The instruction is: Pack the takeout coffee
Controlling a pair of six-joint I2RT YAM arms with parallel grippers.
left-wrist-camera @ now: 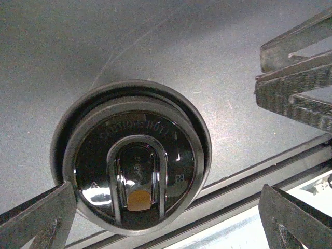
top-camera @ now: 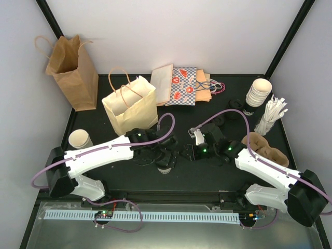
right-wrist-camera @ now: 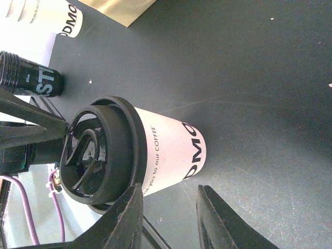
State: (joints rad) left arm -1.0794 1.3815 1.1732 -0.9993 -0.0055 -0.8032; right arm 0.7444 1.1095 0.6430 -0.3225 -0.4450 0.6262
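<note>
One takeout coffee cup (right-wrist-camera: pixel 168 150), white with black print and a black lid (left-wrist-camera: pixel 132 155), stands upright near the table's front edge (top-camera: pixel 165 167). My left gripper (left-wrist-camera: pixel 166 197) hangs right above the lid (right-wrist-camera: pixel 98 153), wide open, one finger (left-wrist-camera: pixel 36 220) on each side and neither touching it. My right gripper (right-wrist-camera: pixel 170 189) sits just right of the cup, open with nothing between its jaws. In the top view the left gripper (top-camera: pixel 165 157) and the right gripper (top-camera: pixel 188 153) meet mid-table. A lidless cup (top-camera: pixel 80 139) stands at the left.
The cream handled bag (top-camera: pixel 130 106) stands open behind the left arm, a brown bag (top-camera: pixel 72 70) at the back left. Stacked white cups (top-camera: pixel 258 92), white sticks (top-camera: pixel 272 115), loose black lids (top-camera: pixel 236 104) and a brown cup carrier (top-camera: pixel 264 149) crowd the right side. Flat printed bags (top-camera: pixel 181 85) lie at the back.
</note>
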